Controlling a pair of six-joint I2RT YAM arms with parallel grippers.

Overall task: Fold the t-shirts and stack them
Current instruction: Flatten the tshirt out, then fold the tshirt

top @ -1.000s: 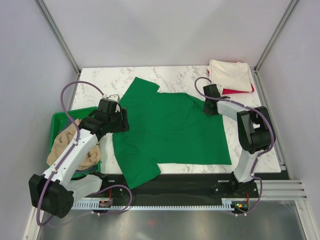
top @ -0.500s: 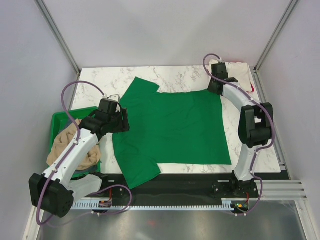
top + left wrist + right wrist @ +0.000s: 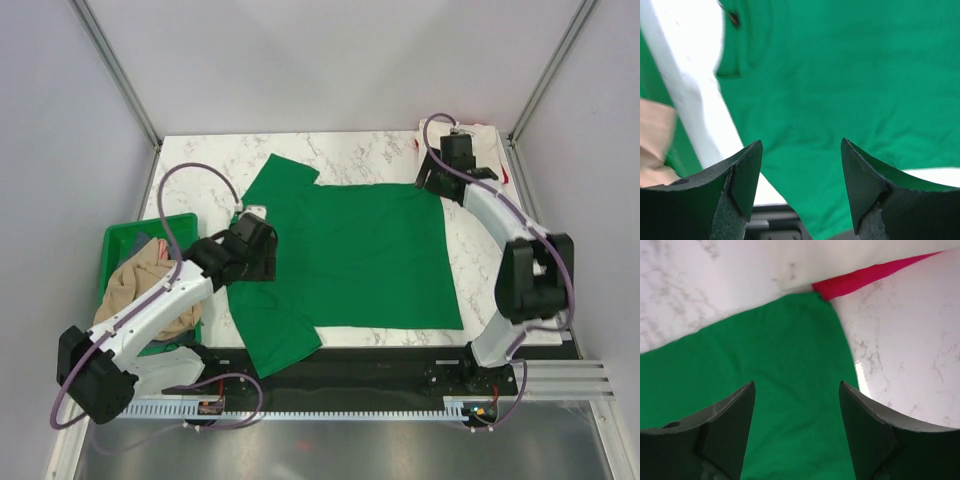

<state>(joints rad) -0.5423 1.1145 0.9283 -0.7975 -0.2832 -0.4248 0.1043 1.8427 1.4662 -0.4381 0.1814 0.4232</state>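
Note:
A bright green t-shirt [image 3: 345, 260] lies spread flat on the marble table, with one sleeve at the back left and one at the front left. My left gripper [image 3: 260, 262] hovers open over its left side; in the left wrist view mostly green cloth [image 3: 840, 75] shows between the jaws of the left gripper [image 3: 801, 170]. My right gripper [image 3: 432, 182] stands open above the shirt's far right corner [image 3: 765, 370], holding nothing [image 3: 796, 410]. A folded cream-white t-shirt [image 3: 480, 150] rests on a red t-shirt [image 3: 865, 277] at the back right. A tan t-shirt [image 3: 140, 290] is bunched in the bin.
The rigid green bin [image 3: 120, 240] sits off the table's left edge beside the left arm. The marble table [image 3: 500, 290] ends at a black rail along the front. Grey walls and metal posts close in the back and sides.
The right gripper pulled the shirt's far right corner out flat toward the back right, then opened and let go. The left arm moved right, over the shirt's left side.

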